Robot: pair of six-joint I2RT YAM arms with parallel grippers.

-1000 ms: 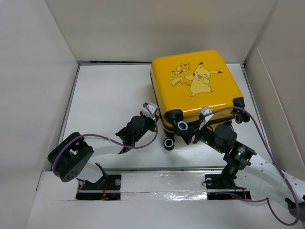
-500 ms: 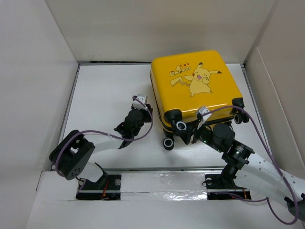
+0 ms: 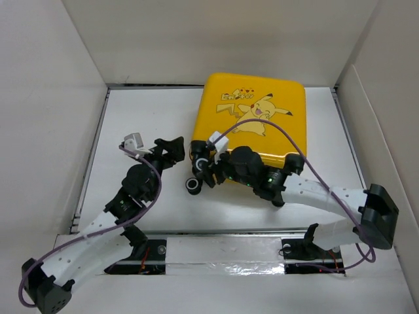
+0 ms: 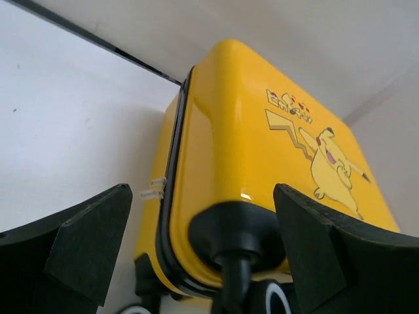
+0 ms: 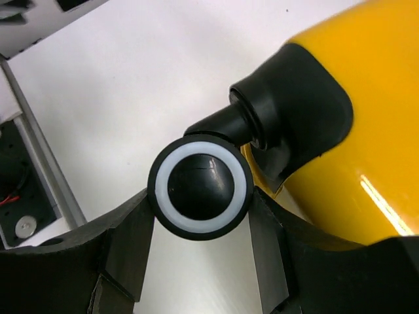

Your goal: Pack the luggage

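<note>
The yellow luggage (image 3: 275,98) lies flat and closed at the back of the table, Pikachu print up, its wheels toward me. In the left wrist view the luggage (image 4: 249,150) fills the middle with its black zipper trim (image 4: 175,163). My left gripper (image 3: 171,148) hangs open just left of the near-left corner; its fingers stand wide with nothing between them, short of the wheel mount (image 4: 232,235). My right gripper (image 3: 207,170) reaches across the front edge. Its fingertips press both sides of a black, white-ringed wheel (image 5: 200,188).
White walls (image 3: 59,98) box in the table on the left, back and right. A second wheel (image 3: 193,186) sticks out below the luggage's near-left corner. A small white zipper pull (image 4: 154,190) hangs on the luggage's side. A purple cable (image 3: 288,140) arcs over the lid.
The luggage has slid left and turned. My right arm has swung left with it to the near-left wheel. My left gripper has backed off to the left and opened.
</note>
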